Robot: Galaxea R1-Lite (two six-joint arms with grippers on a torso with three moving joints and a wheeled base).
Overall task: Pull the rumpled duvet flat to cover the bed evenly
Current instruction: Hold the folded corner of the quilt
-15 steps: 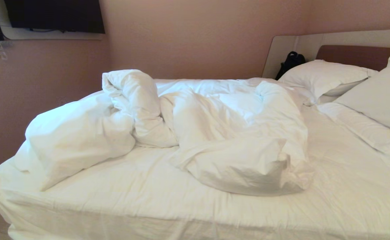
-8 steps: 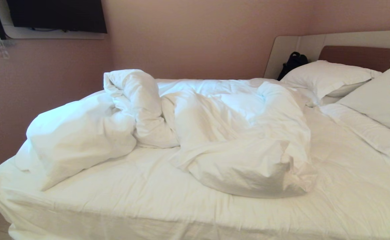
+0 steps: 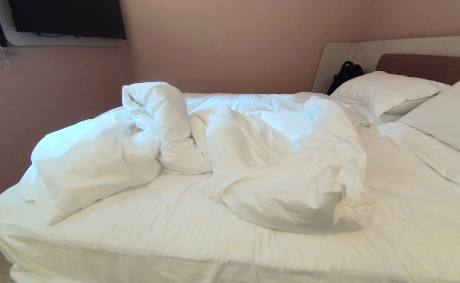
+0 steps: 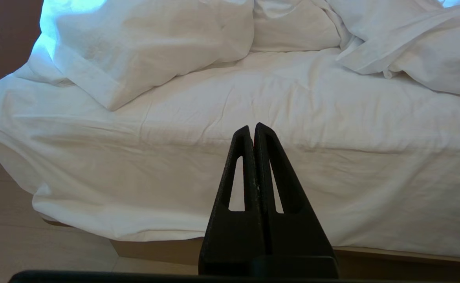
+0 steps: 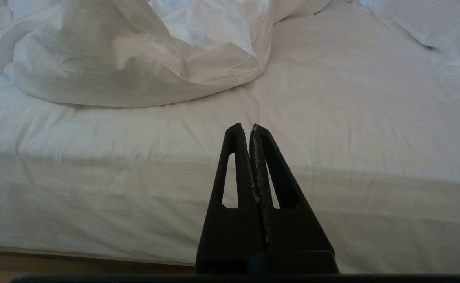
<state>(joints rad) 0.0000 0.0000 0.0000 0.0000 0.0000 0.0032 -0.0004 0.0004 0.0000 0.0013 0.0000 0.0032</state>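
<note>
1. My head view has panned slightly: the whole scene sits a little further right than a second ago.
2. The duvet (image 3: 222,157), pillows (image 3: 383,92) and headboard (image 3: 422,65) shift together in the frame, so this is my camera moving, not the things themselves.

No text, label, brand, number or sign readable anywhere, none found on the white bedding, none on the wall, none on the dark jaws
</note>
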